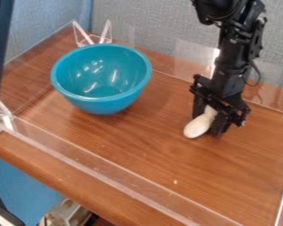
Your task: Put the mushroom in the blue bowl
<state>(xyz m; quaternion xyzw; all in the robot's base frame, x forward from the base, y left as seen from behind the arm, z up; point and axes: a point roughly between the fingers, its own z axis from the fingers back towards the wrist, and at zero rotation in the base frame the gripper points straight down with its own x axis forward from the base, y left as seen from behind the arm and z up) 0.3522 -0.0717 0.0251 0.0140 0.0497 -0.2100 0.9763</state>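
Note:
The blue bowl (102, 78) stands upright and empty on the wooden table at the left. The mushroom (198, 128) shows as a cream-white stem on the right side of the table, its lower end at the table surface; its cap is hidden by the gripper. My black gripper (215, 117) comes down from above with a finger on each side of the mushroom, closed against it. The bowl is well to the left of the gripper.
A clear acrylic wall (61, 141) runs along the table's front and left edges. A clear plastic stand (91, 35) sits behind the bowl. Bare wood (156, 154) lies between the bowl and the gripper.

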